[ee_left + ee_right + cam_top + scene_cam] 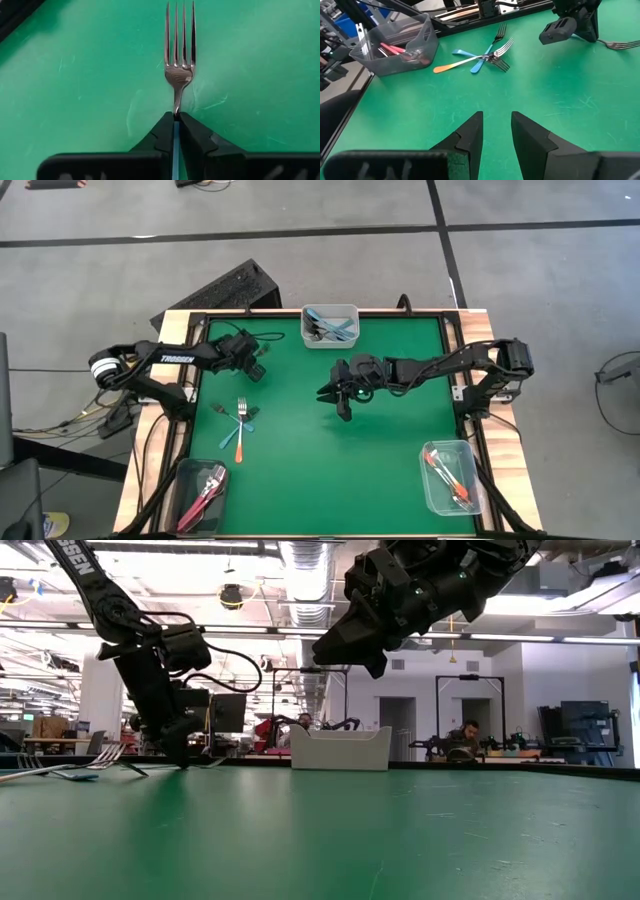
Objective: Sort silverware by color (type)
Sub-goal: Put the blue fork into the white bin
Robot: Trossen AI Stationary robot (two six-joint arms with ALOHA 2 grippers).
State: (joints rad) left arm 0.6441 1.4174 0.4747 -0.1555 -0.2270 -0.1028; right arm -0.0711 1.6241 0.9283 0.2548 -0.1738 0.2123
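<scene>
My left gripper [254, 366] is near the table's far-left side, shut on a fork [179, 60] with silver tines and a light blue handle. My right gripper [496, 127] is open and touches nothing; it hangs raised over the middle of the table [340, 395]. Three loose forks [240, 422] lie crossed on the mat between the grippers and the near-left container, one with an orange handle [445, 67] and two with blue handles [479, 64]. In the low view, the right gripper [345, 640] is well above the mat. My left gripper pinches the fork's thin blue handle [176, 142] between its two fingers, just behind the metal neck. The fork lies crosswise to the downward-pointing fingers, tines forward. It lies about level, low over the mat; whether the tines touch the mat I cannot tell.
A white container at the far middle [330, 325] holds blue-handled forks. One at the near-left corner [205, 495] holds pink-red ones, and one at the near right [450, 475] holds orange ones. A wooden frame borders the green mat [400, 470]. People and desks show in the room behind.
</scene>
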